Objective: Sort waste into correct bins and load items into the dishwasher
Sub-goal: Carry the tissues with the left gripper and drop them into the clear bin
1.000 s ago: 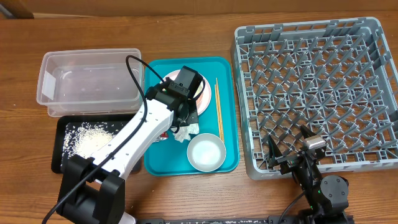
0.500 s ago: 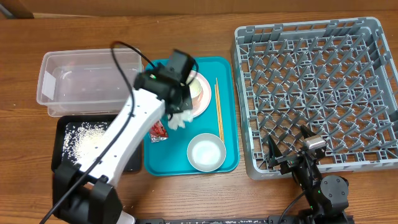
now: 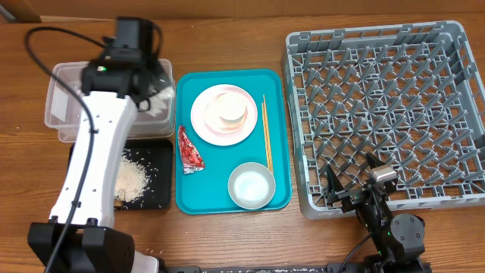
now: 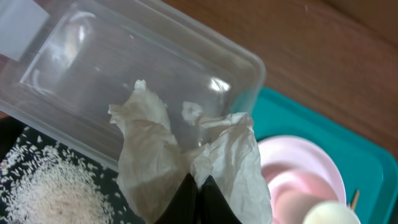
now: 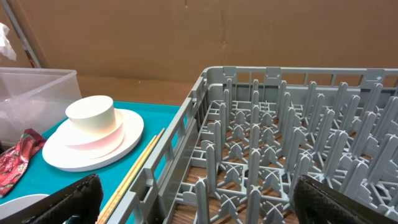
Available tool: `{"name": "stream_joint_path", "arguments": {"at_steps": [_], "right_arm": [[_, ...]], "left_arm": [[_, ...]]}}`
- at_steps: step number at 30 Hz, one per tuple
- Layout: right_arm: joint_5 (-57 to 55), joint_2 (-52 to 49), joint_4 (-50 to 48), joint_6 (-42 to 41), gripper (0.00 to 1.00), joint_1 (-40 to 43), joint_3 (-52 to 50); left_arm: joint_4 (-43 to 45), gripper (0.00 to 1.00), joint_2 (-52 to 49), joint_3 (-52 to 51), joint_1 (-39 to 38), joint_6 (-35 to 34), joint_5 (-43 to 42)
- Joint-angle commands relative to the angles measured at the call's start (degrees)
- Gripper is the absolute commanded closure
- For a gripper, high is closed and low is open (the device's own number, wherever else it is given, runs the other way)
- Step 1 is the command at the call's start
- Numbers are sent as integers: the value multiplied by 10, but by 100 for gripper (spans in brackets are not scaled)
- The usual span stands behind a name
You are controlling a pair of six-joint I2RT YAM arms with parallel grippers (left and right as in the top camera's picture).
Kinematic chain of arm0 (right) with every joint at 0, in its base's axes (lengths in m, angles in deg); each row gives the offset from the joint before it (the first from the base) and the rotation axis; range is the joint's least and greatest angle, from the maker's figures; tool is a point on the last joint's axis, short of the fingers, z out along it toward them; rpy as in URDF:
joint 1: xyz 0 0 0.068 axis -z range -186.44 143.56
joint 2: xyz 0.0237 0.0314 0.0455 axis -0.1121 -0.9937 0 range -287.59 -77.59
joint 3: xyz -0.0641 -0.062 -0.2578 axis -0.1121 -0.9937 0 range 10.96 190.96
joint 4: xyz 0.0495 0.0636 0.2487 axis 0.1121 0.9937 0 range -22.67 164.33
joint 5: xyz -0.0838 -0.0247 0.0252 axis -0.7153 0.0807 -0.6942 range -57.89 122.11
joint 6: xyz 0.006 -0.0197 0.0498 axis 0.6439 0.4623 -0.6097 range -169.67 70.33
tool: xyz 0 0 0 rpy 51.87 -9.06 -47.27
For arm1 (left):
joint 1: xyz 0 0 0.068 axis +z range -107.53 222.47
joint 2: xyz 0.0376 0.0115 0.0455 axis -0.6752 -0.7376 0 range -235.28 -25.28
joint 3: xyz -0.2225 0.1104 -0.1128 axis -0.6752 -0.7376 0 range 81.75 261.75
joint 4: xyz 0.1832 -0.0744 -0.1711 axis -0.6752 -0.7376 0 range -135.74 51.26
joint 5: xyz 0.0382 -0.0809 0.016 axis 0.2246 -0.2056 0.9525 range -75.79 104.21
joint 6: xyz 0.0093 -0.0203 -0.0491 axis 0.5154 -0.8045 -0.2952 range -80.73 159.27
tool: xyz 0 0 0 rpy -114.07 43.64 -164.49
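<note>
Overhead, the left gripper (image 3: 153, 91) is holding a crumpled napkin (image 3: 158, 102), just lifted off the teal tray (image 3: 276, 189), and is hanging left of that tray above the clear tub (image 3: 68, 83); from the left wrist, its fingers are pinching together on the napkin, so dropping it looks next; from the right wrist, the right gripper (image 5: 196, 186) is idling right of the tray, fingers wide apart, empty.
</note>
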Motion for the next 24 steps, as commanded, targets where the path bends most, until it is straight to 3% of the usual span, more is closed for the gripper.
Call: {"name": "stream_joint_path", "arguments": {"at_steps": [1,20,21,22,24], "right_arm": [[1,7,-1,0,0,-2,0],[1,7,-1,0,0,-2,0],[1,7,-1,0,0,-2,0],[1,7,-1,0,0,-2,0],[1,7,-1,0,0,-2,0]], "left_arm": [[19,96,-21,9,34,7,14],[76,96,-179,9,91,12,19],[76,93,-181,9,92,12,19],[76,82,-181,9,92,14,18],[76,72,-180,9,92,20,15]]}}
